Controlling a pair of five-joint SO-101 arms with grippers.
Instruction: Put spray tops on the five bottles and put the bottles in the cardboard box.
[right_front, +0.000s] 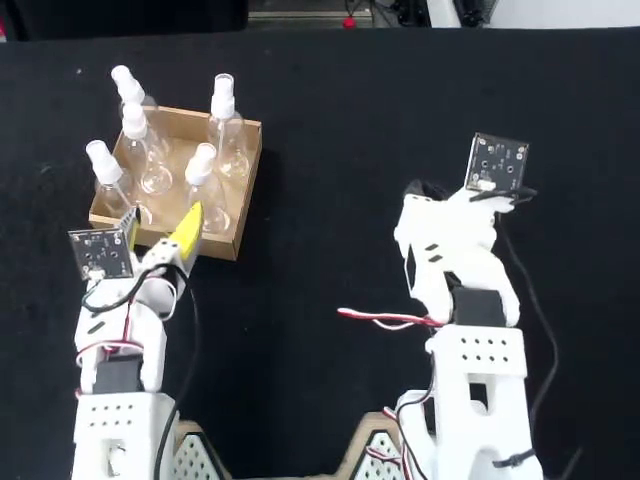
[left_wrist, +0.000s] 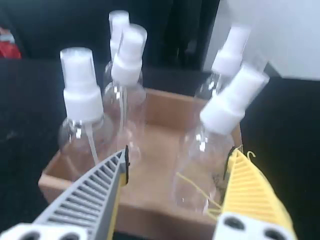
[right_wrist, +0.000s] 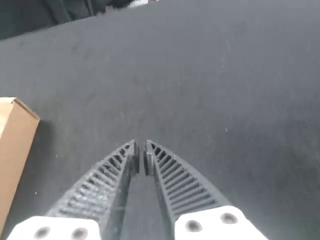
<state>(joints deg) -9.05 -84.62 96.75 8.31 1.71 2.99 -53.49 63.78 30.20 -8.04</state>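
Several clear bottles with white spray tops stand upright in the cardboard box (right_front: 250, 190) at the table's left, among them one bottle (right_front: 222, 110) at the box's far right corner and another (right_front: 203, 180) nearer my left arm. My left gripper (right_front: 158, 226) hovers open at the box's near wall. In the left wrist view the left gripper (left_wrist: 178, 155) frames a near bottle (left_wrist: 220, 130) and the box (left_wrist: 150, 217), with a second bottle (left_wrist: 82, 110) beside its grey finger. My right gripper (right_wrist: 140, 150) is shut, with nothing in it, over bare black table.
The right arm (right_front: 455, 250) reaches forward at the table's right, far from the box. A red-and-white cable (right_front: 385, 320) hangs beside it. One corner of the box (right_wrist: 12, 135) is in the right wrist view. Black cloth covers the table (right_front: 340, 120).
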